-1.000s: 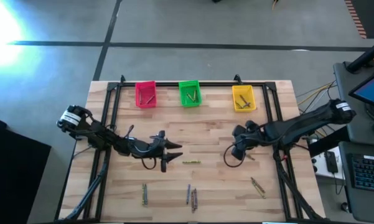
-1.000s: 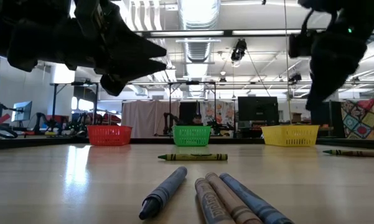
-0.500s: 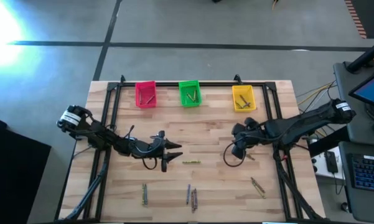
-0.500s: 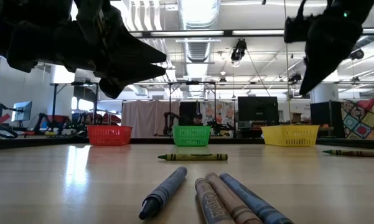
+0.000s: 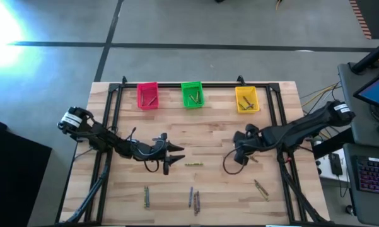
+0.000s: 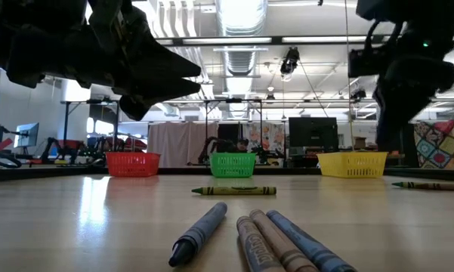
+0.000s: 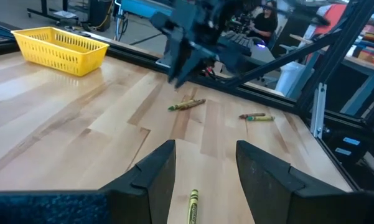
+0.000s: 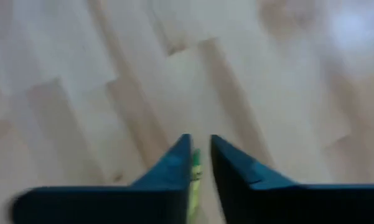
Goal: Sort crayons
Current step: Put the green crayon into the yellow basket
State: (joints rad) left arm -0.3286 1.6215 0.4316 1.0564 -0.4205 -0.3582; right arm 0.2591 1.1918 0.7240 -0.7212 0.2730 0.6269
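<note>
Loose crayons lie flat on the wooden table. One olive-green crayon (image 5: 194, 164) (image 7: 193, 205) lies just ahead of my left gripper (image 5: 176, 154) (image 7: 202, 146), which hovers open and level above the boards. Another crayon (image 5: 253, 159) (image 7: 187, 104) lies beside my right gripper (image 5: 238, 153) (image 7: 173, 78). That gripper slants steeply down, clear of the table, with only a narrow gap between its fingers (image 8: 200, 138). A yellow-green crayon (image 8: 195, 177) shows through this gap, blurred.
Pink (image 5: 147, 95), green (image 5: 192, 94) and yellow (image 5: 246, 99) bins stand along the far edge, each with crayons inside. More crayons lie near the front edge (image 5: 146, 197) (image 5: 193, 199) (image 5: 260, 187). A black frame rail (image 5: 113, 120) borders the table.
My right gripper has shifted a little toward the table's left edge and come lower after a brief rise, and it now tips more steeply downward. The crayons lie where they were.
</note>
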